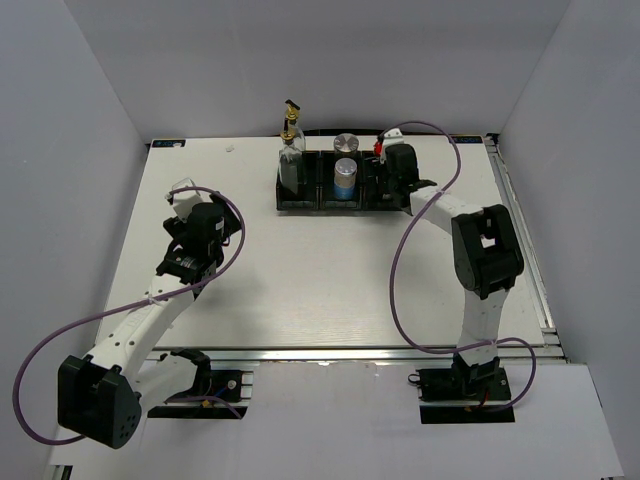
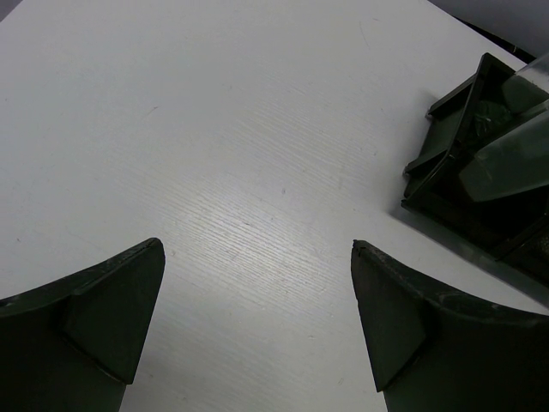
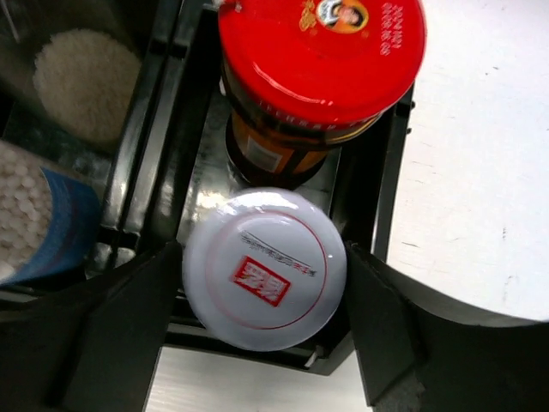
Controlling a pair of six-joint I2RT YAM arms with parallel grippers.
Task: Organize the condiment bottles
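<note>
Left fingers (image 2: pixel 103 309), spread wide apart and empty, hang over bare worktop (image 1: pixel 300 290) toward its left edge, with a corner of the black tray (image 1: pixel 300 205) ahead to their right. At the middle of the far edge, the right fingers (image 3: pixel 120 335) reach into the tray's right-hand compartment and closely bracket the small white-lidded jar (image 3: pixel 264 270) at its near end; whether they clamp it or merely flank it cannot be told. Behind it stands the red-capped jar (image 3: pixel 322 51). The blue-labelled shaker (image 1: pixel 345 180) and silver-lidded cylinder (image 1: pixel 346 143) occupy the middle compartment, the cruets (image 1: pixel 290 150) the left. Judged step: seating the last jar; the next move calls for rising straight, clear of the red cap
</note>
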